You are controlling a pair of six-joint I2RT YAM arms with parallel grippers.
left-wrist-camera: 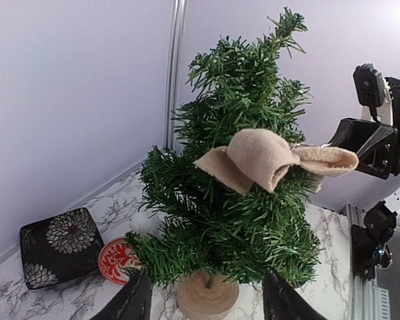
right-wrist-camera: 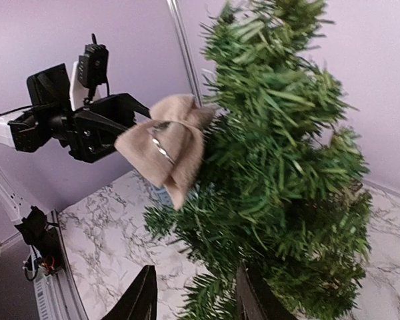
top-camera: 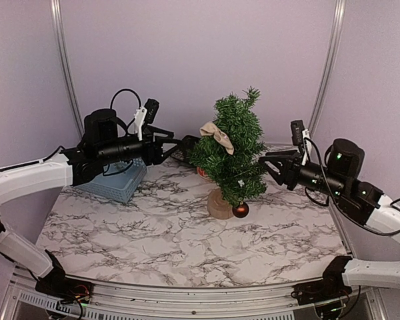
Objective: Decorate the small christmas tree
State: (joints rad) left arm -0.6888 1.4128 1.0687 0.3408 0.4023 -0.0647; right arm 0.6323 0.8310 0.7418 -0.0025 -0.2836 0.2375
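A: Where was the small christmas tree [top-camera: 232, 143], the dark green bristly fir on its tan stump?

B: Upright, mid-way across the grey-veined marble table [top-camera: 153, 233], with a beige fabric bow [top-camera: 217, 135] on it.

A: And the pincers?

B: The left gripper [left-wrist-camera: 210, 300] stood apart and empty. The right gripper [right-wrist-camera: 199, 297] gaped among needles; I couldn't tell if it gripped.

A: Risk?

B: Probably a snagged branch: pulling could topple the tree or shake off the bow.

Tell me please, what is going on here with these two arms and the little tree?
Two robot arms are decorating the small christmas tree on the marble table. A beige bow already sits on its upper branches and a red ball hangs low on it. The left tool and the right tool face the tree from either side, jaws apart, and neither visibly holds an ornament.
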